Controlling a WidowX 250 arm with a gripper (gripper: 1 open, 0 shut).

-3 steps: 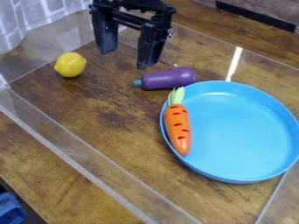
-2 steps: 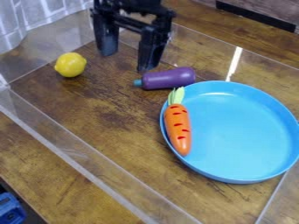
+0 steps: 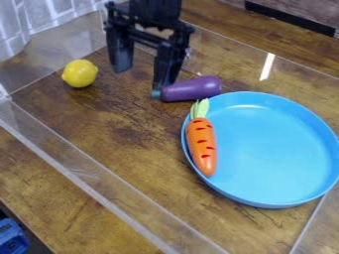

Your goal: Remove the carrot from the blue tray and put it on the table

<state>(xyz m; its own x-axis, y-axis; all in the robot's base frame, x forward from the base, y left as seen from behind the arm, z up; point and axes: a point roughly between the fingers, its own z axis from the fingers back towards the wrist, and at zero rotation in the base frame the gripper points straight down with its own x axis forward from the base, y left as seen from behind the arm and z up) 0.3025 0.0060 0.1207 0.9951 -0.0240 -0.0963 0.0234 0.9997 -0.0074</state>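
Carrot (image 3: 201,146), a small orange toy w/ dark notches and a green leafy top, lies inside the large round light-blue plastic tray (image 3: 284,149), along its left rim, leafy end toward the back, tip toward the front; not yet lifted. Going left to right: a yellow lemon (image 3: 79,73) sits far left on the dark brown worn wooden table (image 3: 119,139); next the black gripper (image 3: 146,62) hangs pointing down over the back of the table, jaws wide apart w/ nothing between them; just right of it a purple eggplant (image 3: 191,88) lies on the wood close to the tray's back-left rim; then carrot and tray. Clear plastic walls (image 3: 79,159) edge the table. Handling, as a guess: carrot looks light, stiff and smooth, prob. hard plastic, so not fragile but apt to slip or roll; tapered, so the thick mid-body nearer the leaves gives the best hold, jaws closing across its width, not on the narrow tip or the leaves. The rim sits right beside it, so the left finger has little room and may hit the rim or nudge the light tray. Bare wood left of the tray looks ample for setting down. Versus earlier frame: gripper has shifted slightly down/forward, same wide jaws; carrot, tray, eggplant, lemon unmoved.
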